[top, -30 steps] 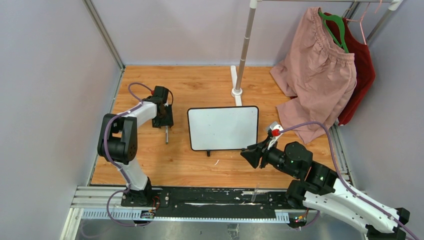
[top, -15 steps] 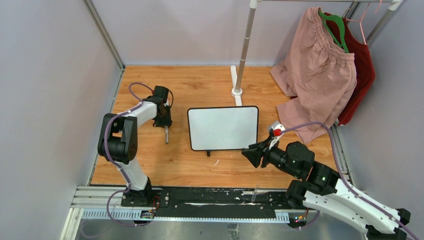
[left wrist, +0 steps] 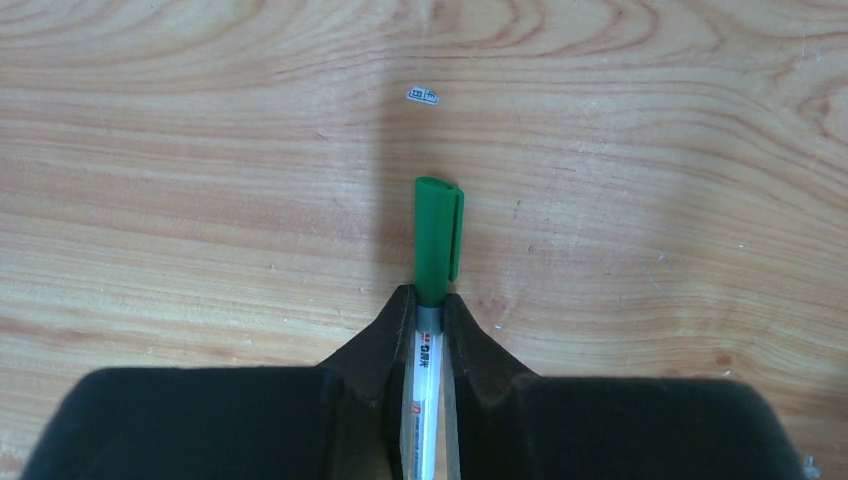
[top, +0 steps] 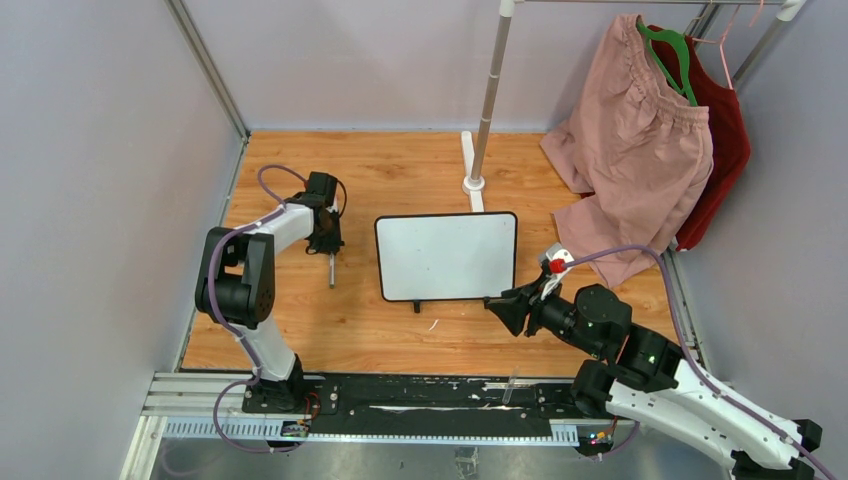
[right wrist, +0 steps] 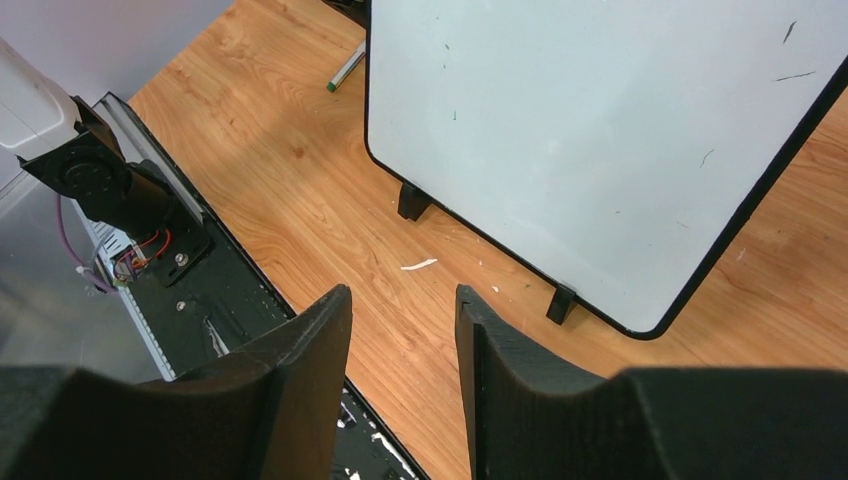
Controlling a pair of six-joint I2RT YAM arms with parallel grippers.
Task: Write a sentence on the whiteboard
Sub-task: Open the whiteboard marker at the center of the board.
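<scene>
A wooden table [top: 400, 160] is being used as the floor of the scene. Pink shorts [top: 630, 150] and a red garment [top: 725, 150] are being hung on hangers at the far right, beside a pole [top: 487, 100] standing behind the board. The whiteboard [top: 446, 255] is being propped on two black feet [right wrist: 412, 200] at the table's middle, and its face is showing white with only a few faint specks. The right gripper [right wrist: 400, 295] is being held just off the board's near right corner, with its fingers apart and nothing between them. The left gripper [left wrist: 431, 300] is being pointed down at the wood left of the board, well apart from it. Its fingers are being clamped on the white barrel of a marker [left wrist: 437, 235]. The green cap is being left on, sticking out past the fingertips; whether it is touching the wood cannot be told. A small white scrap [right wrist: 418, 265] is lying near the feet.
</scene>
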